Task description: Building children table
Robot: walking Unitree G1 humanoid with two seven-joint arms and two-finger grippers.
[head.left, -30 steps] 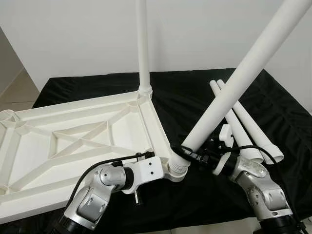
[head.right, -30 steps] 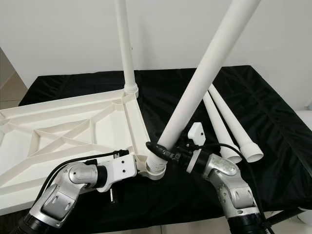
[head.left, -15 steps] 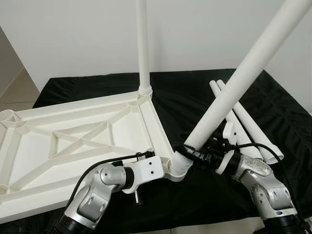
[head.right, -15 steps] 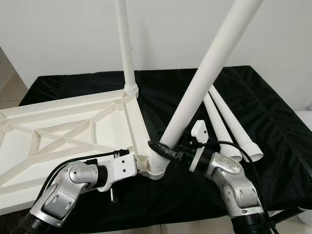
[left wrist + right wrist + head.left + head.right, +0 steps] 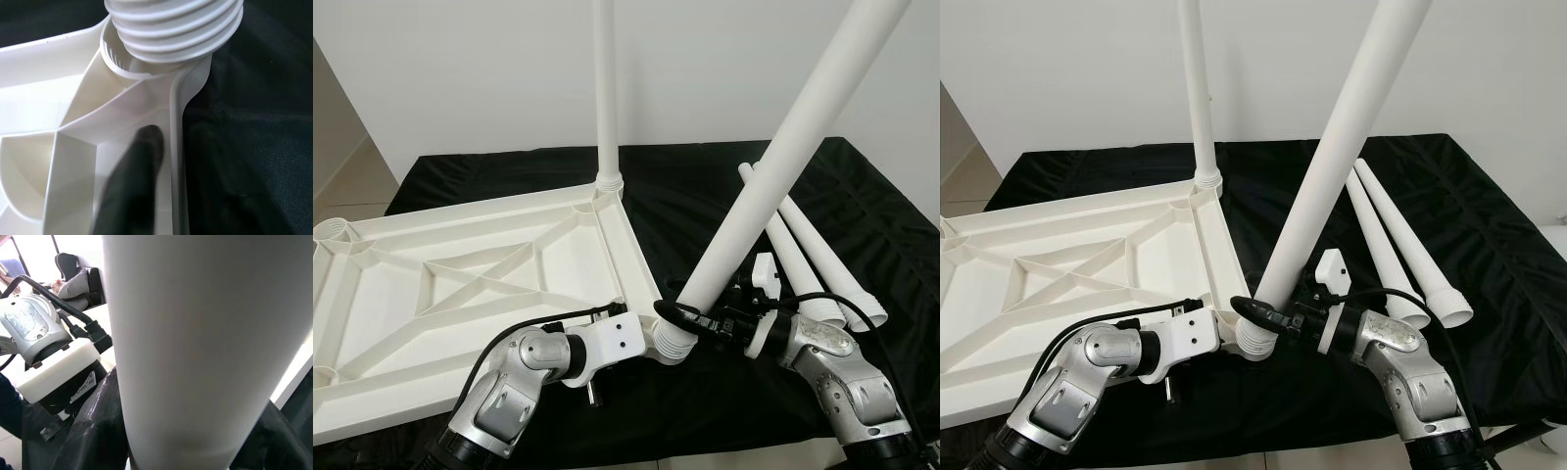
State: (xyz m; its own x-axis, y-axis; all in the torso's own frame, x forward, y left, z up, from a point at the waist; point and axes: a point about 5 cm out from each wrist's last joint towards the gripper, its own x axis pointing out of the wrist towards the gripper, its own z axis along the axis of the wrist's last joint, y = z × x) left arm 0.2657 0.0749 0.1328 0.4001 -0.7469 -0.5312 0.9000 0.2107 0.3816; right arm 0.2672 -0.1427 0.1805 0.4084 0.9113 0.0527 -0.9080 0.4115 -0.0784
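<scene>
Where half a second ago the tilted leg [image 5: 781,174] leaned further over to the right, it now stands a little steeper, and its ribbed threaded end sits closer over the near right corner socket of the white table top [image 5: 460,284], which lies upside down on the black cloth [image 5: 705,186]. The whole scene has also slid slightly in the head views, so the camera has moved too. The right gripper [image 5: 690,315] clamps this leg just above its threads, its black fingers [image 5: 93,431] wrapped on both sides of the tube, with the silver forearm reaching in from the near right and the wrist bent toward the left. The left gripper [image 5: 651,338] stays at the same corner, arm bent at the elbow and stretched rightward along the near edge of the table top; in the left wrist view one dark finger [image 5: 134,186] rests on the ribbed underside beside the socket, but whether its fingers are open or closed cannot be told. At the far right corner a second leg [image 5: 605,88] stands upright in its socket. Two spare legs [image 5: 813,255] lie side by side on the cloth to the right.
</scene>
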